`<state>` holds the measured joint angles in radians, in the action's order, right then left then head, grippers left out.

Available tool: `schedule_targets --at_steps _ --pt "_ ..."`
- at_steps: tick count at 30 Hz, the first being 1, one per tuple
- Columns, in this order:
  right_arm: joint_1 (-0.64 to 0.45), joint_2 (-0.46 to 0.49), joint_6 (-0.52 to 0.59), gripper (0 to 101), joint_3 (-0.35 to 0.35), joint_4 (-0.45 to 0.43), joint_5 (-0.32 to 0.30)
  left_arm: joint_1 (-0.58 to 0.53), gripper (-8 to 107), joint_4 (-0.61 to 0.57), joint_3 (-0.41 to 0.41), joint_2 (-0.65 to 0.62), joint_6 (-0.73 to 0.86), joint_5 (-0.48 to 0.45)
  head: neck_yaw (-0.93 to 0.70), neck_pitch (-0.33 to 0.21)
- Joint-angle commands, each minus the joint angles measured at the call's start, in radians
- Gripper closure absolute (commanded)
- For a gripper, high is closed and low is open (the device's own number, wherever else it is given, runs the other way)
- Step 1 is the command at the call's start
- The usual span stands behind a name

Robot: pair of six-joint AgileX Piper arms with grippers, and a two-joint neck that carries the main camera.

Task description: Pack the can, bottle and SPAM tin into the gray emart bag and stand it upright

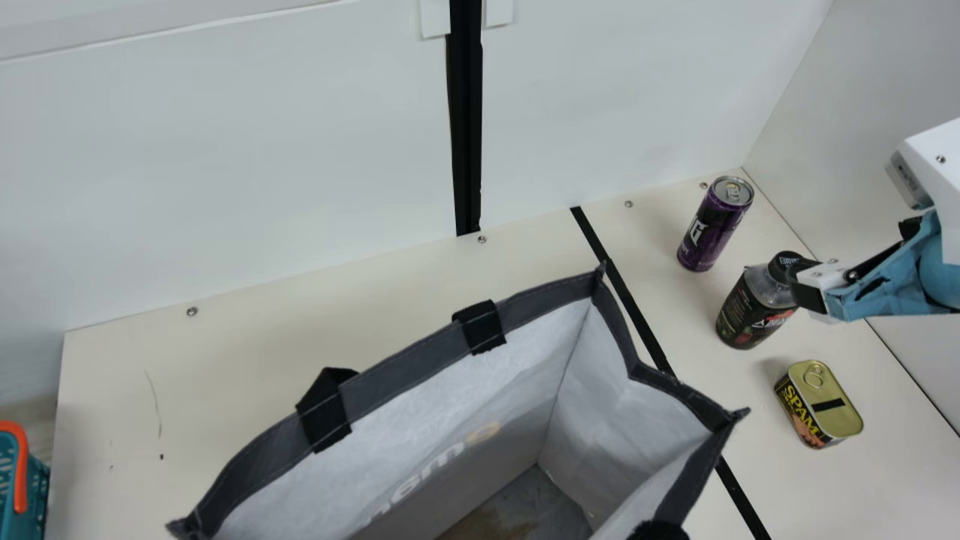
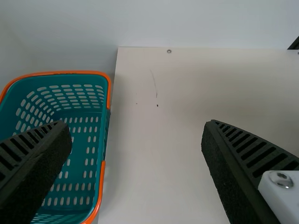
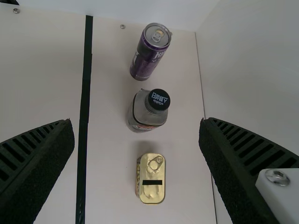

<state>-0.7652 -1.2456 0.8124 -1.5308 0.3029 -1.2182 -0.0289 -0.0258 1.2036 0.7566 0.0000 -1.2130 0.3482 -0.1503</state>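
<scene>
My right gripper is at the right of the main view, above the table by the bottle; in the right wrist view this gripper stands open, nothing between its fingers. The bottle is upright between the purple can and the SPAM tin. That wrist view also has the can and tin. The gray bag stands with its mouth spread, its visible inside holding no item. Open and holding nothing, my left gripper is over the table beside the basket.
A teal basket with an orange rim stands at the table's left edge, also at the main view's left. White walls rise behind and at the right. A black strip crosses the table between bag and can.
</scene>
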Motion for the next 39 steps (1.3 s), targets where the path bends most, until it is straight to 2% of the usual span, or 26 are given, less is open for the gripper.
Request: schedule_targets --at_steps 1,6,12,24,39 --pt "0.0 0.0 0.0 6 0.0 0.0 0.0 -0.001 9 0.001 0.0 0.001 -0.001 0.001 0.001 -0.024" --pt "0.0 0.0 0.0 6 0.0 0.001 0.0 -0.016 9 -0.002 0.013 0.017 0.001 0.014 0.001 -0.024" --pt "0.0 0.0 0.0 6 0.0 0.001 0.0 -0.05 9 -0.018 0.066 0.062 0.007 0.032 0.001 -0.024" --pt "0.0 0.0 0.0 6 0.0 0.001 0.0 -0.081 9 -0.106 0.221 0.185 0.051 0.048 0.001 -0.024" --pt "0.0 0.0 0.0 6 0.0 0.001 0.0 -0.05 9 -0.292 0.42 0.322 0.165 0.007 0.001 -0.024"
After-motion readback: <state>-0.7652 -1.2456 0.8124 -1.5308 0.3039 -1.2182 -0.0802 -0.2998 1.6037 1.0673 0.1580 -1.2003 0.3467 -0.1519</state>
